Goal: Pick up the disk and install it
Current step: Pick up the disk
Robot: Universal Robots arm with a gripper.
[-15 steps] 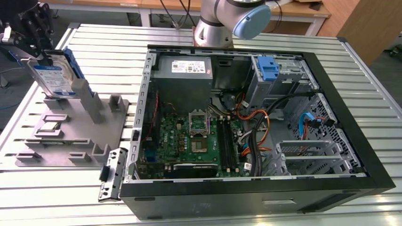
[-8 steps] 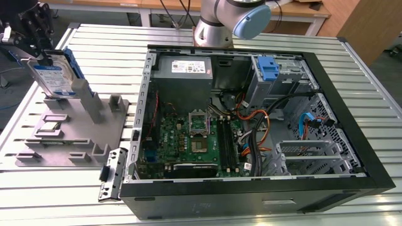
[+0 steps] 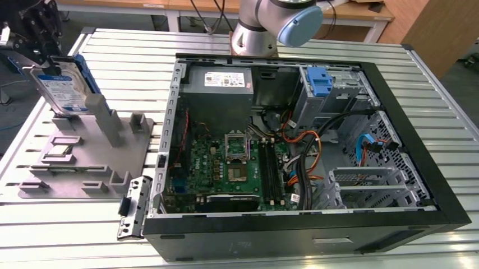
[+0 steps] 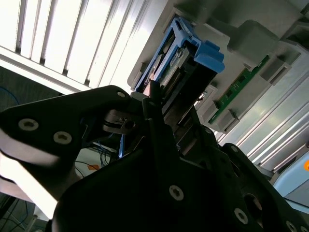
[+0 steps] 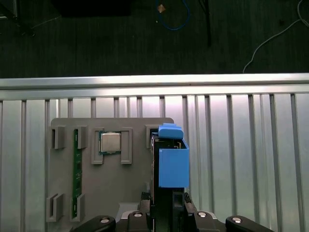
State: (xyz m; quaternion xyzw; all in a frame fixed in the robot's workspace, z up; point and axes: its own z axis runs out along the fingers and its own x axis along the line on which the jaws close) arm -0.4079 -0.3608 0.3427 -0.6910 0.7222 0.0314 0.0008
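Observation:
The disk (image 3: 64, 89) stands on edge, slightly tilted, at the exterior view's left, its lower end at the posts of a grey holder plate (image 3: 82, 168). It is silver-grey with a white-and-blue label and blue rails. My gripper (image 3: 45, 59) comes down on its top edge and is shut on it. In both wrist views the disk (image 5: 173, 164) (image 4: 181, 63) runs edge-on between the black fingers of my gripper (image 5: 164, 200) (image 4: 169, 108). The open computer case (image 3: 419, 162) lies to the exterior view's right of the holder.
The holder plate (image 5: 111, 183) also carries a processor chip (image 5: 110, 142) and a green memory stick (image 5: 75, 169). Inside the case are a grey power supply (image 3: 221, 81), a blue latch (image 3: 319, 81), cables and a metal drive cage (image 3: 367, 185). A loose silver-grey bracket (image 3: 131, 207) lies beside the case.

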